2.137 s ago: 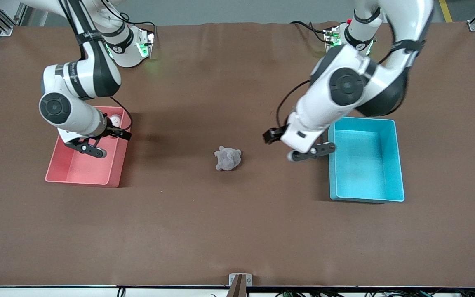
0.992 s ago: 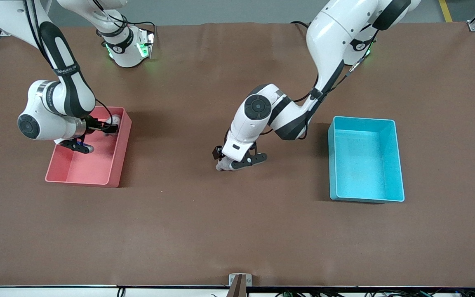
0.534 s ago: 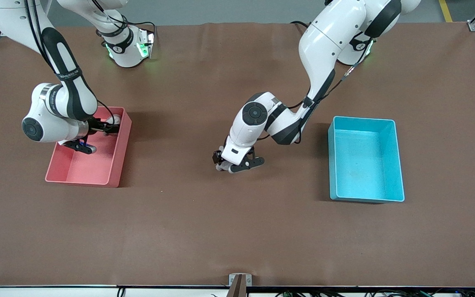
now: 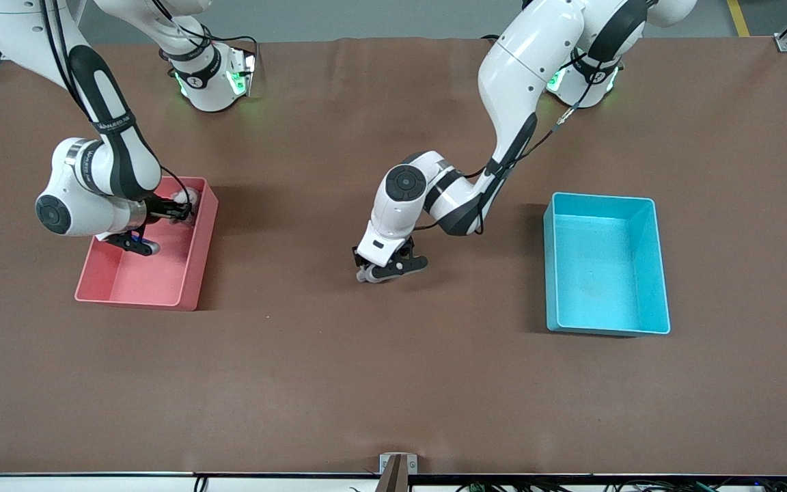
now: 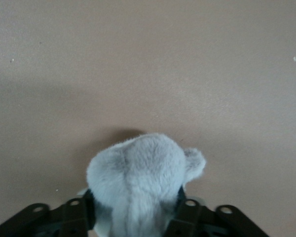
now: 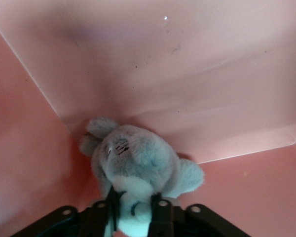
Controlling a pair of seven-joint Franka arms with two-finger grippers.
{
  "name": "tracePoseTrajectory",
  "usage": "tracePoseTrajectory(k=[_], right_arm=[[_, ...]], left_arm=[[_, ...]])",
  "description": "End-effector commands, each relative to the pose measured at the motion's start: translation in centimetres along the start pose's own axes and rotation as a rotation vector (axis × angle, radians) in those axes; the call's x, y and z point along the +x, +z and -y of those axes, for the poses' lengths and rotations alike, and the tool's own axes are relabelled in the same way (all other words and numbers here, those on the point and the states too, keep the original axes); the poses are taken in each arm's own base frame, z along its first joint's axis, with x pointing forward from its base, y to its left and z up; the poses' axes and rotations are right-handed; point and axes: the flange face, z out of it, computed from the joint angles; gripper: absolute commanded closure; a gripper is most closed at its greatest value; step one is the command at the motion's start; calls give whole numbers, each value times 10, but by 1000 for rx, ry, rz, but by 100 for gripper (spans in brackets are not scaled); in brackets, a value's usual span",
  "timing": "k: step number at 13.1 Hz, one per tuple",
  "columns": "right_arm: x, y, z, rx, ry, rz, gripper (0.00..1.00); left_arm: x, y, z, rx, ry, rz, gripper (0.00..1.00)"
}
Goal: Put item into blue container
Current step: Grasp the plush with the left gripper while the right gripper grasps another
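While both arms worked low at the table, the scene ran from the right arm's end toward the left arm's end. At the right arm's end stood a pink bin (image 4: 192, 270), and the right gripper (image 4: 161, 222) reached down into it. Its wrist view showed the fingers (image 6: 160, 210) pinched on a small grey-and-white plush toy (image 6: 138, 165) lying in a corner of that bin.

Near the middle of the table, the left gripper (image 4: 387, 268) sat down at the brown mat (image 4: 393, 383). Its wrist view showed the black fingers (image 5: 185, 212) pressed against both flanks of a grey plush item (image 5: 138, 175), and the jaws were still closing on that item, which seemed to rest on the mat.

Toward the left arm's end, well apart from the item, the blue container (image 4: 660, 273) stood with nothing in it.

The closing grip looked shallow: most of the soft body bulged out past the fingers. If only fur and stuffing were caught, the toy could probably slip free during the lift or the carry. A low carry might also snag it on the container's nearer wall. The right arm's own plush belonged to no stated goal, and lifting it could confuse which item went where.
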Motion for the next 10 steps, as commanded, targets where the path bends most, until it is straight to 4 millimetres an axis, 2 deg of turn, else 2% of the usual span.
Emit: tracePoseTrajectory(k=[1,3,4,5,7,10], right_arm=[[2,-2,-8,32,-2,5,97],[8,-20,-5,36,-58,-3,99],[11,-44,-3,40,-76,7,99],[13,-66,0,44,-81,14,99],[14,-115,12,48,-93,12,99],[3,-190,42,43,-84,-23,99]], left_arm=[[5,-2,-2,2,14,-25,68],[15,-14,-1,2,44,-46,76],[27,-31,-1,5,98,-92,76],[34,-36,3,23,134,-104,76],[44,-72,5,83,127,-84,76],[47,-150,13,198,195,-15,79]])
